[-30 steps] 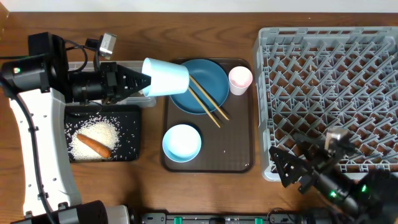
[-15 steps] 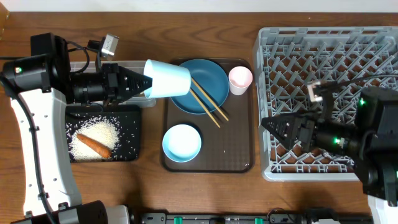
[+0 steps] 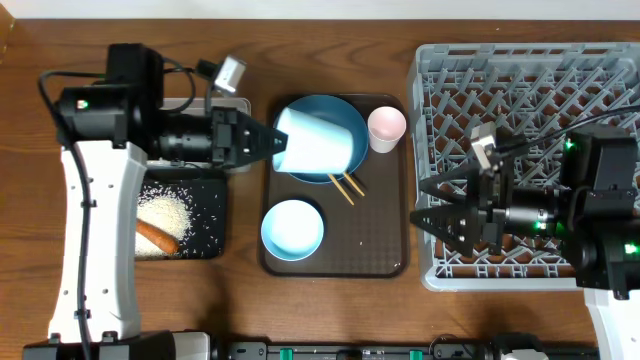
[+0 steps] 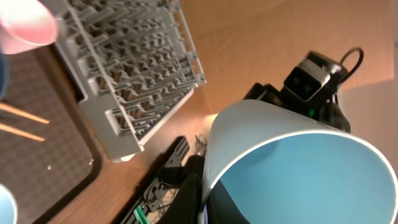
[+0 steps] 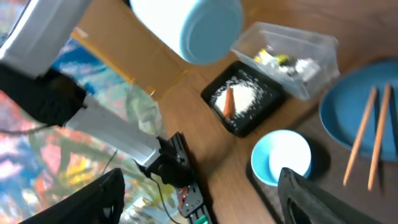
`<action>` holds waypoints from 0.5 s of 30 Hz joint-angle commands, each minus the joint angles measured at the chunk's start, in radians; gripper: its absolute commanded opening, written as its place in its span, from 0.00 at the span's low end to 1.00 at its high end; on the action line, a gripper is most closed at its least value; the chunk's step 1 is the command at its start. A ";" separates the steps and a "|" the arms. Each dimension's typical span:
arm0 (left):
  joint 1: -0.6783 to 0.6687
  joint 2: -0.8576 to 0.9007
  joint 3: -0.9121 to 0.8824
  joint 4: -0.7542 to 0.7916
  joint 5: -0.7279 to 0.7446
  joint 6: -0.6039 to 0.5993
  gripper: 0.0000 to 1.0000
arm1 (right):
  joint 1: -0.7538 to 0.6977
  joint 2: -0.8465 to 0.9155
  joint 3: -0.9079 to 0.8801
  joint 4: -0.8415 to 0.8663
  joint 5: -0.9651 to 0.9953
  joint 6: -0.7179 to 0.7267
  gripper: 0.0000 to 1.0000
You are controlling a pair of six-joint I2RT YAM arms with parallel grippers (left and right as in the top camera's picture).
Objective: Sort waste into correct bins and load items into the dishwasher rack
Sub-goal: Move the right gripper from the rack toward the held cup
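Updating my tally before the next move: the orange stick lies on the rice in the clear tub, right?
Not quite. The orange stick does lie on the rice, but in the black tray, not the clear tub. The overhead view shows it.

A brown serving tray (image 3: 375, 235) sits on the wooden table (image 3: 240, 290).

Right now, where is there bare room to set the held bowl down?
The rack is bare across its upper rows; the right arm covers its lower left. On the brown tray, the patch between blue cup and rack side is free. The tray's top is crowded: plate, chopsticks, pink cup.
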 commanded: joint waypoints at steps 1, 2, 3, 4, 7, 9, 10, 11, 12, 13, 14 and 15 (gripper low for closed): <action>-0.040 -0.004 0.006 0.014 0.062 0.032 0.06 | 0.007 0.018 0.018 0.002 -0.090 -0.127 0.79; -0.051 -0.004 0.006 0.022 0.076 0.032 0.06 | 0.010 0.024 0.018 0.002 -0.102 -0.145 0.79; -0.066 -0.004 0.006 0.030 0.092 0.032 0.06 | 0.016 0.032 0.018 0.002 -0.119 -0.167 0.79; -0.075 -0.004 0.006 0.036 0.103 0.032 0.06 | 0.023 0.038 0.018 0.002 -0.134 -0.185 0.79; -0.098 -0.004 0.006 0.043 0.106 0.032 0.06 | 0.057 0.058 0.018 0.003 -0.175 -0.240 0.85; -0.110 -0.004 0.006 0.043 0.107 0.032 0.06 | 0.082 0.072 0.018 0.017 -0.198 -0.256 0.91; -0.118 -0.004 0.006 0.043 0.107 0.032 0.06 | 0.095 0.080 0.018 0.037 -0.215 -0.256 0.92; -0.124 -0.004 0.006 0.043 0.107 0.032 0.06 | 0.105 0.084 0.018 0.056 -0.220 -0.256 0.92; -0.132 -0.004 0.006 0.043 0.107 0.032 0.06 | 0.114 0.087 0.018 0.078 -0.229 -0.256 0.92; -0.139 -0.004 0.006 0.043 0.106 0.032 0.07 | 0.125 0.089 0.018 0.109 -0.239 -0.256 0.93; -0.145 -0.004 0.006 0.043 0.106 0.032 0.06 | 0.132 0.089 0.018 0.133 -0.246 -0.255 0.94; -0.151 -0.004 0.006 0.043 0.106 0.032 0.06 | 0.138 0.089 0.018 0.161 -0.257 -0.255 0.96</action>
